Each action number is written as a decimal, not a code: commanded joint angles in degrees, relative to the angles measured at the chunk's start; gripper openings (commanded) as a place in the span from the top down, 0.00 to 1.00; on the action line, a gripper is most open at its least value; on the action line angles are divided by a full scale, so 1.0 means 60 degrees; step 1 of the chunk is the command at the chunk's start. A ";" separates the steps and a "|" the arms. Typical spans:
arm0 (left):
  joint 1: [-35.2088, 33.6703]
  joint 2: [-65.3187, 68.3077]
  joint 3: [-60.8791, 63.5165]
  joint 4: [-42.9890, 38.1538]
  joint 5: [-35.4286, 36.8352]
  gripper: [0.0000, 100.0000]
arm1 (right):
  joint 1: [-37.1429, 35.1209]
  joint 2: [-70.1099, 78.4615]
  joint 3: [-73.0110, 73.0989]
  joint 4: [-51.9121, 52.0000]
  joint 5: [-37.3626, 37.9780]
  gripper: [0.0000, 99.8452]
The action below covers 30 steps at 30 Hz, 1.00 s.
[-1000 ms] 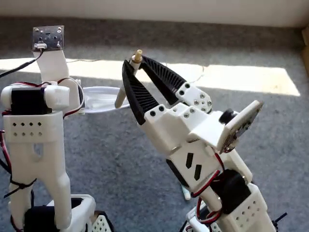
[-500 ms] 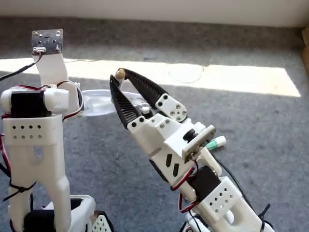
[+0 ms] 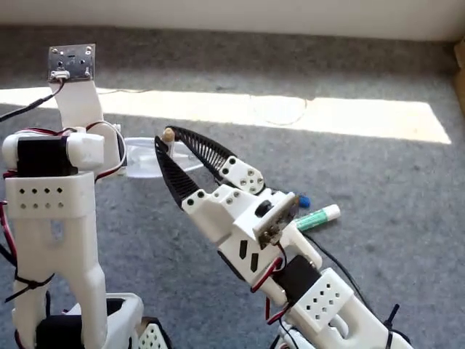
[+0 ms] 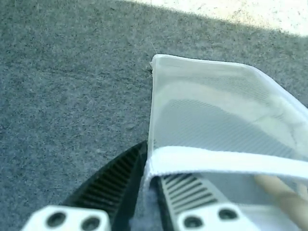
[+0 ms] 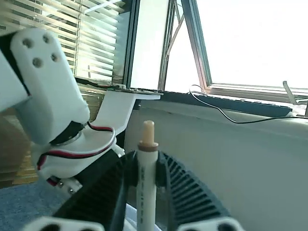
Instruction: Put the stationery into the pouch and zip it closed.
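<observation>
A translucent white mesh pouch (image 4: 216, 120) is held above the grey carpet, and my left gripper (image 4: 151, 168) is shut on its zip edge. In the high view the pouch (image 3: 145, 156) pokes out from behind the left arm. My right gripper (image 3: 166, 143) is shut on a cream-coloured pen (image 3: 168, 134) whose tip hangs right at the pouch's mouth. The right wrist view has that pen (image 5: 146, 183) standing upright between the black fingers. The pen's end (image 4: 284, 199) also shows at the pouch's opening. A green and white marker (image 3: 317, 217) lies on the carpet beside the right arm.
A small blue item (image 3: 304, 201) lies next to the marker. The left arm's white body (image 3: 54, 196) stands tall at the left. A sunlit strip (image 3: 349, 116) crosses the carpet at the back. Black cables (image 3: 341, 265) trail by the right arm's base.
My right arm has dropped and swung left, bringing the pen's tip down to the pouch's mouth. This uncovered the marker on the carpet. The left arm has kept still.
</observation>
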 commanded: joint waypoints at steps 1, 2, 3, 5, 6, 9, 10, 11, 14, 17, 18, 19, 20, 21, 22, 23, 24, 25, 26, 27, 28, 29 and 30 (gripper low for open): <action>0.0183 0.0110 -0.0022 -0.0190 0.0117 0.99 | -0.0462 -0.0198 0.0125 -0.0271 0.0264 1.00; 0.0183 0.0110 -0.0022 -0.0190 0.0132 0.99 | -0.0520 -0.0183 0.0139 -0.0256 0.0586 1.00; 0.0183 0.0110 -0.0022 -0.0190 0.0132 0.99 | -0.0593 -0.0183 0.0168 -0.0227 0.0967 1.00; 0.0183 0.0110 -0.0022 -0.0190 0.0132 0.99 | -0.0711 -0.0183 0.0418 -0.0227 0.1626 0.99; 0.0183 0.0110 -0.0022 -0.0190 0.0132 0.99 | -0.0784 -0.0183 0.0535 -0.0227 0.1817 0.99; 0.0183 0.0110 -0.0022 -0.0190 0.0132 0.99 | -0.0989 -0.0198 0.0637 -0.0227 0.1949 0.99; 0.0183 0.0110 -0.0022 -0.0190 0.0132 0.99 | -0.0989 -0.0212 0.0637 -0.0212 0.1949 0.99; 0.0183 0.0110 -0.0022 -0.0190 0.0132 0.99 | -0.0974 -0.0212 0.0637 -0.0212 0.1949 0.99; 0.0183 0.0110 -0.0022 -0.0190 0.0132 0.99 | -0.0974 -0.0212 0.0637 -0.0212 0.1934 0.94; 0.0183 0.0110 -0.0022 -0.0190 0.0132 0.99 | -0.0974 -0.0212 0.0667 -0.0198 0.1919 0.87; 0.0183 0.0110 -0.0022 -0.0190 0.0132 0.99 | -0.0974 -0.0227 0.0667 -0.0198 0.1919 0.86; 0.0183 0.0110 -0.0022 -0.0190 0.0132 0.99 | -0.0974 -0.0227 0.0667 -0.0198 0.1919 0.86; 0.0183 0.0110 -0.0022 -0.0190 0.0132 0.99 | -0.0974 -0.0242 0.0667 -0.0198 0.1919 0.86; 0.0183 0.0110 -0.0022 -0.0190 0.0132 0.99 | -0.0974 -0.0242 0.0667 -0.0198 0.1919 0.86; 0.0183 0.0110 -0.0022 -0.0190 0.0132 0.99 | -0.0974 -0.0242 0.0667 -0.0198 0.1919 0.86; 0.0183 0.0110 -0.0022 -0.0190 0.0132 0.99 | -0.0960 -0.0242 0.0667 -0.0198 0.1919 0.86; 0.0183 0.0110 -0.0022 -0.0190 0.0132 0.99 | -0.0945 -0.0242 0.0667 -0.0198 0.1919 0.86; 0.0183 0.0110 -0.0022 -0.0190 0.0132 0.99 | -0.0930 -0.0271 0.0652 -0.0198 0.1919 0.86; 0.0183 0.0110 -0.0022 -0.0190 0.0132 0.99 | -0.0813 -0.0374 0.0652 -0.0183 0.1919 0.86; 0.0183 0.0110 -0.0022 -0.0190 0.0132 0.99 | -0.0667 -0.0535 0.0652 -0.0125 0.1919 0.86; 0.0168 0.0110 -0.0022 -0.0190 0.0132 0.99 | -0.0535 -0.0711 0.0623 0.0168 0.1919 0.86; 0.0154 0.0110 -0.0022 -0.0190 0.0132 0.99 | -0.0418 -0.0930 0.0579 0.0637 0.1905 0.86; 0.0139 0.0110 -0.0022 -0.0190 0.0132 0.99 | -0.0256 -0.1165 0.0579 0.1223 0.1861 0.86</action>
